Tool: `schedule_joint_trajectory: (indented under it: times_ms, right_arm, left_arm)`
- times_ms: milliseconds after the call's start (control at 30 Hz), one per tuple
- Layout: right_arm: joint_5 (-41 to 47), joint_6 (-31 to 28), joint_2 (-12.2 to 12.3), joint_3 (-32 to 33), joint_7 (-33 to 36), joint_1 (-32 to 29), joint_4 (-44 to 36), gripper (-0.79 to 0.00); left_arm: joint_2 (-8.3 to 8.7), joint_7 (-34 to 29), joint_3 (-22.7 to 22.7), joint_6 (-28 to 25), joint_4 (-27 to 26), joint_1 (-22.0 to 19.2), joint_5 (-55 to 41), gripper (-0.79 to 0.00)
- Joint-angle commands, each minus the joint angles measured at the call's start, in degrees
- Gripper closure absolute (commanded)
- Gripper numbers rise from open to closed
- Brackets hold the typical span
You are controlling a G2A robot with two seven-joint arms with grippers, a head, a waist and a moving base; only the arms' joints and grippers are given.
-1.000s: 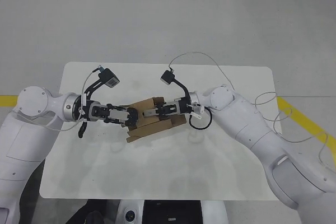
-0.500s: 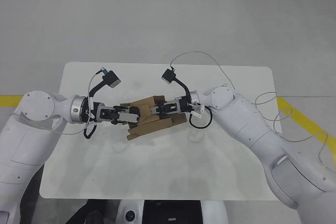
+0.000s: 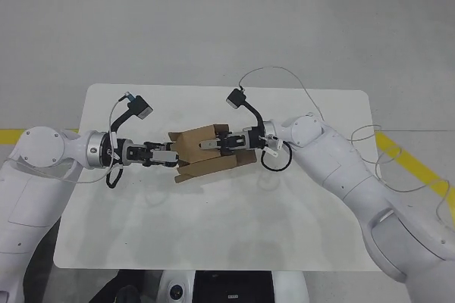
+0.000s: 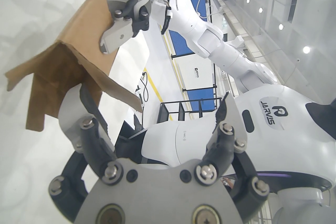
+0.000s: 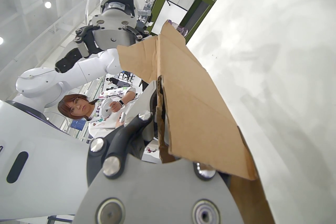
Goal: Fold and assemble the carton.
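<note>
Partly open: the carton is held up between the two arms.
Top view: the carton (image 3: 207,151) keeps about the same shape over the middle of the worktop (image 3: 288,227) as a second ago. Its top panel has hardly changed, and the left jaws have drawn back a touch toward their own side. Left wrist view: the left jaws are spread wide, one finger tucked against a lower flap and the other in free air. Across the way, the right jaws clamp the upper panel. Right wrist view: the right jaws pinch the cardboard edge, with the panel running away from them. My read is that the tube is being squared up and the flaps are not yet folded.
</note>
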Motion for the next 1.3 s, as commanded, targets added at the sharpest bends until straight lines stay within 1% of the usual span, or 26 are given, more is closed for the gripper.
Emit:
schedule_joint_trajectory:
  times_ms: [0,333,667,833,1067,1267]
  right_arm:
    - [0.36,0.58,0.15,-0.15,0.58,-0.10,-0.76,0.000]
    - [1.69,3.53,0.85,-1.20,3.53,-0.70,-5.30,0.000]
    - [2.76,5.48,1.15,-2.00,5.49,-0.82,-7.75,0.000]
    - [2.99,5.92,0.99,-2.57,5.93,-0.79,-7.92,0.000]
    - [3.45,5.56,0.16,-3.73,5.57,-0.78,-7.68,0.000]
    - [3.79,5.24,-0.23,-4.03,5.25,-0.40,-6.81,0.000]
  left_arm:
    - [0.00,0.08,-0.26,0.10,0.64,-0.08,-0.03,-0.785]
    - [0.02,-0.22,-1.43,0.35,2.55,-0.70,-0.15,-0.785]
    - [-0.13,-0.75,-1.41,0.61,2.20,-0.85,-0.59,-0.785]
    - [-0.30,-1.18,-0.88,0.96,1.94,-1.07,-1.05,-0.785]
    - [-0.57,-2.75,-0.09,0.39,1.17,-1.21,-2.19,-0.785]
    - [-0.66,-2.50,-0.12,0.08,1.78,-1.31,-1.74,-0.785]
